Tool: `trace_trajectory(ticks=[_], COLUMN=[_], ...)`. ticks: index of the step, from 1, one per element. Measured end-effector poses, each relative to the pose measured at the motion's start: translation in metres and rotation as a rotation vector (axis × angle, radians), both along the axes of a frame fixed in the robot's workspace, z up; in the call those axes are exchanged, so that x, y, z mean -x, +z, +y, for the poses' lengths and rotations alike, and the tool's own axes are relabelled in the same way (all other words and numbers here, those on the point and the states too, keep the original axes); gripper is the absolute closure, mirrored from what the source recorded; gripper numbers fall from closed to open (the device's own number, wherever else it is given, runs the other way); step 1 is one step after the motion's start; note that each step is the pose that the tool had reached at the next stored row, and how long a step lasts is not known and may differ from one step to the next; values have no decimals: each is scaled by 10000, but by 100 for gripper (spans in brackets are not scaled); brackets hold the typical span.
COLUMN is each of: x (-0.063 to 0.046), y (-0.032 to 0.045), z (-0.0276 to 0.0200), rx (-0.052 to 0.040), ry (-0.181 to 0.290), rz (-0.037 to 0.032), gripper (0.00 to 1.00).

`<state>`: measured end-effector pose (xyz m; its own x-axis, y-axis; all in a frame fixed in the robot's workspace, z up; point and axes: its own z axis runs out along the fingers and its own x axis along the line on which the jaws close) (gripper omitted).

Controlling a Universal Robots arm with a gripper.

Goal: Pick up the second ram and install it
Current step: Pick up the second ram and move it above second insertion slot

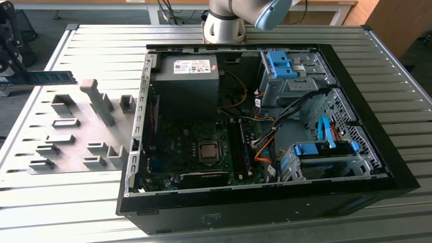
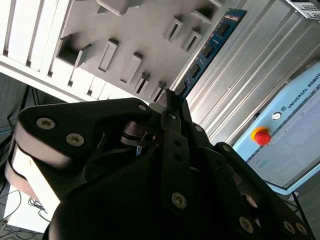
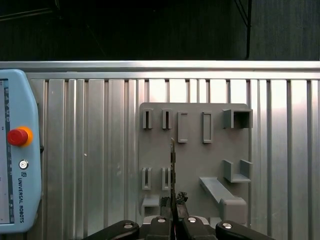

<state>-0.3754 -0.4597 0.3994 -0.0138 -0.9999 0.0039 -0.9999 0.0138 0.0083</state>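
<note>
2nd ram (image 1: 47, 77) is off the desk (image 1: 74, 207) and in the air, a thin blue-teal board lying roughly level at the exterior view's left. It sits above the far edge of the gray holder plate (image 1: 74, 136) and well apart from the open computer case (image 1: 378, 174) and its motherboard (image 1: 182, 147).

The end effector (image 1: 12, 71) is clenched near the middle of the stick. In the first wrist view the black fingertips (image 3: 179, 200) pinch the board edge-on, and it juts straight out over the plate (image 3: 192, 160). In the second wrist view the board (image 2: 212, 42) runs away from the end effector (image 2: 170, 100) across the ribbed desk top, about half its length free on that side. A pale blue teach pendant (image 3: 15, 165) with a red button lies on the desk beside the plate.

By its look the stick is very light and fairly stiff, but thin enough to flex or crack under a sideways load, and its chips and contact edge are delicate. Holding it by the 2 flat faces near the middle, as here, seems sound. The unsupported overhang on each side probably makes it easy to tilt if it touches anything.
</note>
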Motion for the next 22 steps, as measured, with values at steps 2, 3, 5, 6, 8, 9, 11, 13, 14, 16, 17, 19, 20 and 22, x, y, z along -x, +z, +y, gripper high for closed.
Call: trace_trajectory(ticks=[2,3,5,6,8,9,11,13,14,16,17,19,20,22], x=[-6,-9,-14,-17,-23,-26,-33,-42,-46,-56,-61,-70,-75,-84], y=[0,0,0,0,-1,0,-1,0,0,-1,0,0,0,0], z=[0,0,0,0,0,0,0,0,0,0,0,0,0,0], rx=[0,0,0,0,0,0,-1,1,0,-1,0,0,0,0], ry=[0,-1,-1,0,0,-1,0,0,0,0,0,0,0,0], rz=[0,0,0,-1,-1,0,-1,0,0,-1,0,0,0,-1], gripper=[85,85,85,85,85,85,85,85,85,85,85,85,85,85])
